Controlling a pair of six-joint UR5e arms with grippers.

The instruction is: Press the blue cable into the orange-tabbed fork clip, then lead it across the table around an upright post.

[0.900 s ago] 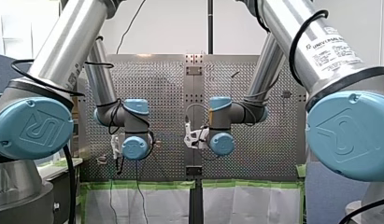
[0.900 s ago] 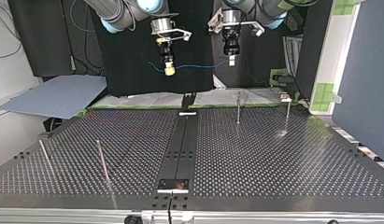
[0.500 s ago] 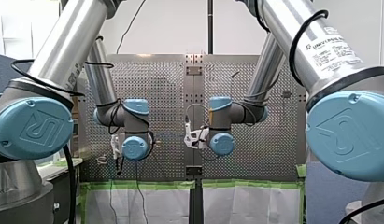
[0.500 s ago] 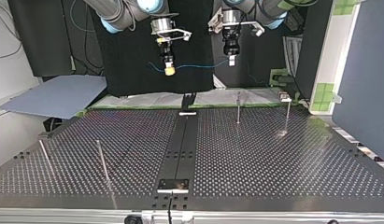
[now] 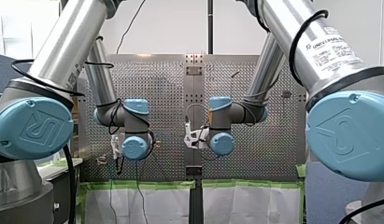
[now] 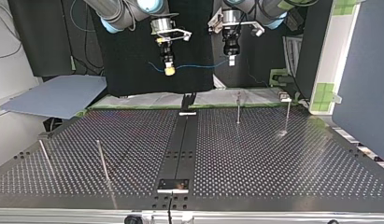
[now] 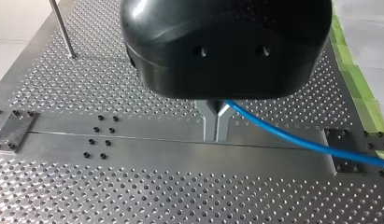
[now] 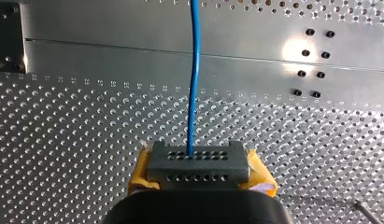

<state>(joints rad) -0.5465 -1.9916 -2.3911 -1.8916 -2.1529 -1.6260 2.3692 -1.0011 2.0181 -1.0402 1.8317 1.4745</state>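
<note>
In the top view the blue cable (image 6: pixel 195 66) hangs nearly level between my two grippers, high above the table's far edge. My right gripper (image 6: pixel 169 70), with yellow pads, holds one end. My left gripper (image 6: pixel 231 59) holds the other. In the left wrist view the metal fingers (image 7: pixel 211 122) are pressed together, and the blue cable (image 7: pixel 292 139) leads out sideways from between them. In the right wrist view the yellow pads (image 8: pixel 142 171) flank a grey perforated block, and the blue cable (image 8: pixel 194 79) runs straight ahead from it. A flat bolted plate lies at the far end of the centre rail; I see no orange tab.
Thin upright posts stand on the perforated table (image 6: pixel 273 158): two at the top view's right (image 6: pixel 238 107) (image 6: pixel 287 115), two at its left (image 6: pixel 102 161) (image 6: pixel 45 156). A dark centre rail (image 6: pixel 180 144) runs across it. Green tape edges the far side.
</note>
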